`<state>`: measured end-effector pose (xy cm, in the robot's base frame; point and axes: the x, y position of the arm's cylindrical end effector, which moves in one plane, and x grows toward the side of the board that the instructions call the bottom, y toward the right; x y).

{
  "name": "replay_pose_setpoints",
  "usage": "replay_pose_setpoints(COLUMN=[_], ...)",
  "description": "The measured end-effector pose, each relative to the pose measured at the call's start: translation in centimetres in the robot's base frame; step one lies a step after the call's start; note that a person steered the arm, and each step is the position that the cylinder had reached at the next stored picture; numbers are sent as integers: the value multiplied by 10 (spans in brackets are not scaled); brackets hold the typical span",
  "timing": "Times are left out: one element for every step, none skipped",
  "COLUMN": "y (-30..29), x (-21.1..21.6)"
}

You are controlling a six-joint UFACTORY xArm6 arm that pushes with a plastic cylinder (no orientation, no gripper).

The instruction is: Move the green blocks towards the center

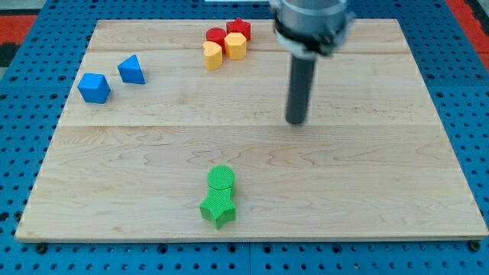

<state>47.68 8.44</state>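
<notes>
Green blocks: a green cylinder [221,179] and a green star-shaped block [218,208] sat touching each other near the middle of the worktop's bottom edge, the star nearer that edge.
My tip: my tip [296,121] stood right of the worktop's centre, well apart from the green pair and nearer the top edge than they were.
Jaws: the arm carried none, only a straight dark rod, so there was nothing to spread or press together.
Risk: a push begun from above would likely have driven the pair toward the bottom edge; the tip needed to get below them first.
Second risk: an off-centre shove probably would have split the pair, the round cylinder slipping aside.
Other blocks: a red cluster [228,32] and two yellow blocks [225,50] lay at the top edge; two blue blocks [111,79] lay toward the top-left corner.
Surface: a pale wooden worktop [367,191], smooth and flat.
Room: blue pegboard [15,153] bordered it.
</notes>
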Motion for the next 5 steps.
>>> replay_pose_setpoints(y=[-7,-31,-35,-53,-103], x=[110,140,142,142,142])
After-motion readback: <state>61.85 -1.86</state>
